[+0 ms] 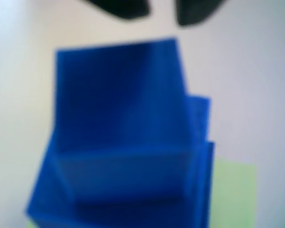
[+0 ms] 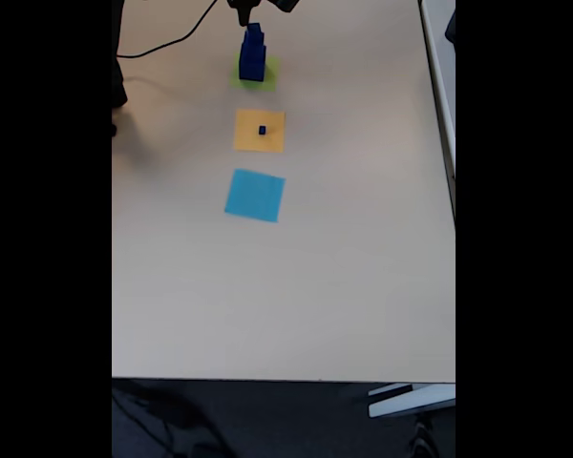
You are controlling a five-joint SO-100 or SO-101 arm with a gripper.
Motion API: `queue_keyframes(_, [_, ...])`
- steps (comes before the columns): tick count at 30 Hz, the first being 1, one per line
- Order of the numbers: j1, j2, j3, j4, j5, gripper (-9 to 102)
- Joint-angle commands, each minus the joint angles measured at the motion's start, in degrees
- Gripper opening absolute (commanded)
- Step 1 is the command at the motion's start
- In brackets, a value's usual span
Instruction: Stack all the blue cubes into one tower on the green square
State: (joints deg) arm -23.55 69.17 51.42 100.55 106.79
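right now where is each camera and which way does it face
wrist view: rides on the arm, looks down close and blurred on the stacked blue cubes over the green square; dark claw tips at the top edge.
fixed view: stands above the table, looking down its length; arm at the top edge.
shared: the cube tower on the green square.

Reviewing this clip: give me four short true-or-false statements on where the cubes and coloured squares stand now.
1. A tower of blue cubes stands on the green square. True.
2. The orange square is bare. False: a tiny blue cube sits on it.
3. The light-blue square carries nothing. True.
4. The gripper clamps the top cube. False: in the wrist view its fingertips sit beyond the cube, a gap between them.
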Motion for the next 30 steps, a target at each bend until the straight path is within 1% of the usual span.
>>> queue_keyframes(1, [0.18, 0.44, -3.43, 0.00, -0.62, 0])
queue_keyframes(30, [0.70, -0.88, -5.27, 0.00, -2.37, 0])
